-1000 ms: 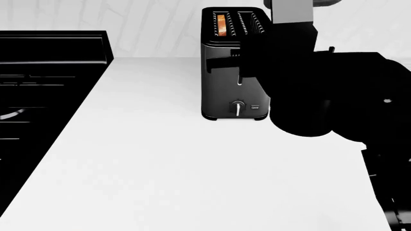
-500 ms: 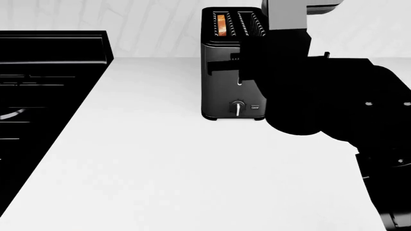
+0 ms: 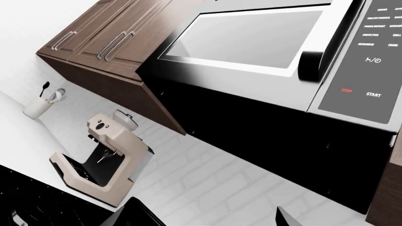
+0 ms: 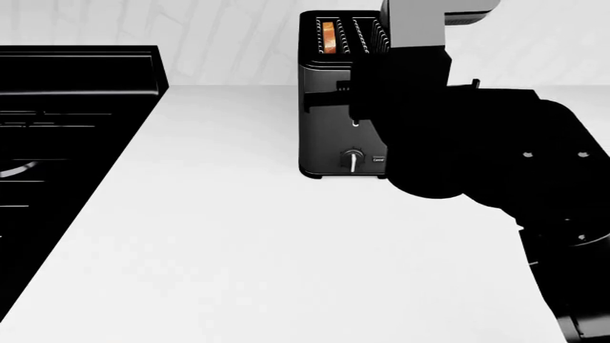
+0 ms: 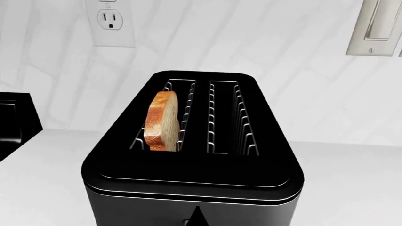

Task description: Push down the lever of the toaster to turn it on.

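The toaster (image 4: 329, 132) stands at the back of the white counter, with a slice of bread (image 4: 328, 36) in its left slot. Its top fills the right wrist view (image 5: 188, 183), the bread (image 5: 162, 122) standing up in it. My right gripper (image 4: 351, 89) is pressed against the upper front face. In the right wrist view it (image 5: 197, 216) shows as one black point, shut and empty. A sliver of the lever (image 5: 186, 221) shows beside that point. The lower slot (image 4: 356, 123) and the dial (image 4: 353, 158) show below. My left gripper (image 3: 210, 220) is open, raised and far from the toaster.
A black stove (image 4: 76, 107) borders the counter (image 4: 286, 250) on the left. A wall outlet (image 5: 113, 21) and a light switch (image 5: 377, 26) sit behind the toaster. The left wrist view shows a microwave (image 3: 251, 42), a coffee machine (image 3: 107, 160) and a utensil cup (image 3: 36, 107).
My right arm has shifted left and covers more of the toaster's front. The toaster has not moved, and I see no clear change in the lever's height.
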{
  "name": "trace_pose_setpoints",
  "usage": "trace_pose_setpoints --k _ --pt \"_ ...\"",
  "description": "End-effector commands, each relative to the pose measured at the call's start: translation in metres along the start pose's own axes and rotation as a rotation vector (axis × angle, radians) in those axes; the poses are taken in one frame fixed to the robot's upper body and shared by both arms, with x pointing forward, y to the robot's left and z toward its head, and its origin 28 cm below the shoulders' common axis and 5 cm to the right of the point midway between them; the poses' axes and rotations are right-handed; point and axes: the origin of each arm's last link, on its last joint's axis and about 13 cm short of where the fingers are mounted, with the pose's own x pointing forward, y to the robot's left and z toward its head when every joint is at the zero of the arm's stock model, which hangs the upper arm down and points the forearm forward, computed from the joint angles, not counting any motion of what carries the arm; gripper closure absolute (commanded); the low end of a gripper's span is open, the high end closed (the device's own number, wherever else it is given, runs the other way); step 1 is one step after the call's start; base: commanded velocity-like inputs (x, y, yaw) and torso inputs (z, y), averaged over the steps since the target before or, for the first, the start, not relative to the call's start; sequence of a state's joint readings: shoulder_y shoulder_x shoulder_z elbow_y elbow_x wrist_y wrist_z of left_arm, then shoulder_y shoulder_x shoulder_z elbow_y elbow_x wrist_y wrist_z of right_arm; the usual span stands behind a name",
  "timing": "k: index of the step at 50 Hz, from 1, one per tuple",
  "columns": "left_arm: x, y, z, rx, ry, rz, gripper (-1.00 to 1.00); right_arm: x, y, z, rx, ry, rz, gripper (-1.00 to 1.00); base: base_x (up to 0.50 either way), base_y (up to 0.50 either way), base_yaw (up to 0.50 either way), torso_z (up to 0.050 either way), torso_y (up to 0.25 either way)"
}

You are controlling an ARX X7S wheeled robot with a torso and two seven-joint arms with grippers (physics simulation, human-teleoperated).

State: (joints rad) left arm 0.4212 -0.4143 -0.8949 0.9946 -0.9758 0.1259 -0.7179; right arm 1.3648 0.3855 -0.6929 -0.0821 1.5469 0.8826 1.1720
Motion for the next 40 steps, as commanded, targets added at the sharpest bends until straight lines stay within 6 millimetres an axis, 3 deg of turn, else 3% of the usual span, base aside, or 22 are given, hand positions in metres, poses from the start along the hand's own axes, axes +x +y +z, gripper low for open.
trace_pose_setpoints --k 1,19,40 --pt "0.000 0.000 0.000 -0.001 0.000 0.001 -1.00 0.003 0.002 -0.002 -0.004 0.003 -0.002 1.00 0.00 0.00 0.00 0.000 0.000" --pt "0.000 0.001 0.001 0.000 -0.001 -0.001 -1.00 0.009 -0.001 -0.019 -0.013 0.045 -0.009 1.00 0.00 0.00 0.00 0.000 0.000" --pt "-0.001 -0.001 0.001 0.000 -0.002 -0.002 -1.00 0.017 0.000 -0.025 -0.008 0.058 -0.011 1.00 0.00 0.00 0.00 0.000 0.000"
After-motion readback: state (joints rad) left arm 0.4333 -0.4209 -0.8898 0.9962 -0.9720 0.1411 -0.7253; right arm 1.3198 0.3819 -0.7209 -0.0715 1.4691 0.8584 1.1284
